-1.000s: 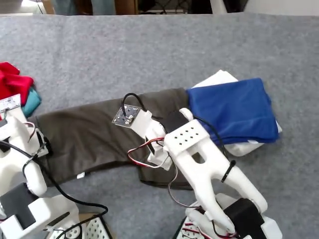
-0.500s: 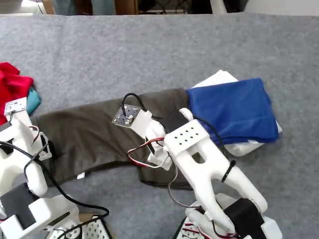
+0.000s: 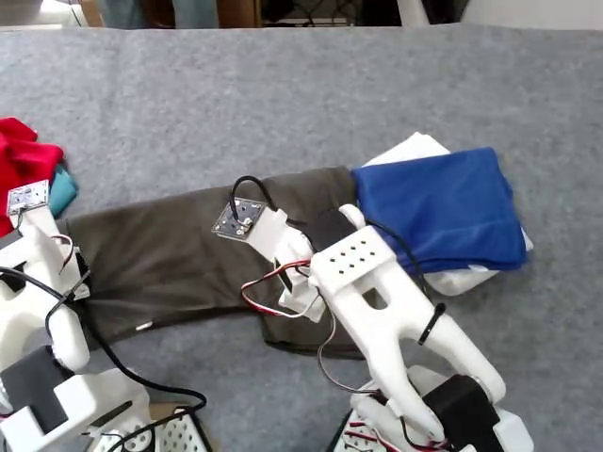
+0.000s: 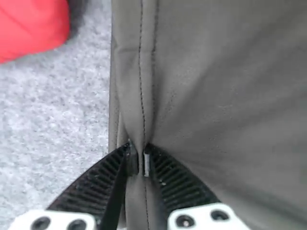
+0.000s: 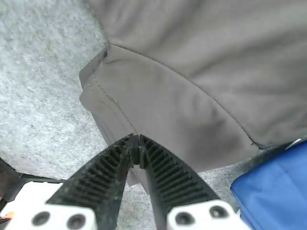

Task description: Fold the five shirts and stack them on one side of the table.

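Observation:
An olive shirt [image 3: 179,254] lies spread flat from the table's left edge to its middle. In the left wrist view my left gripper [image 4: 138,162] is shut on a stitched fold of the olive shirt [image 4: 216,86], at its left end beside a red shirt [image 4: 29,24]. In the right wrist view my right gripper [image 5: 138,148] is shut above a folded flap at the near edge of the olive shirt [image 5: 192,57]. A folded blue shirt [image 3: 438,207] rests on a folded white shirt [image 3: 415,149] at the right.
A red shirt [image 3: 24,155] and a teal shirt [image 3: 61,188] lie bunched at the left edge. The blue shirt's corner [image 5: 273,182] is close to my right gripper. The grey table [image 3: 283,94] stretches bare toward the far side. Both arm bases stand along the near edge.
My left arm has shifted slightly, and the olive shirt's near left edge has drawn in a little with it. The right arm has kept still.

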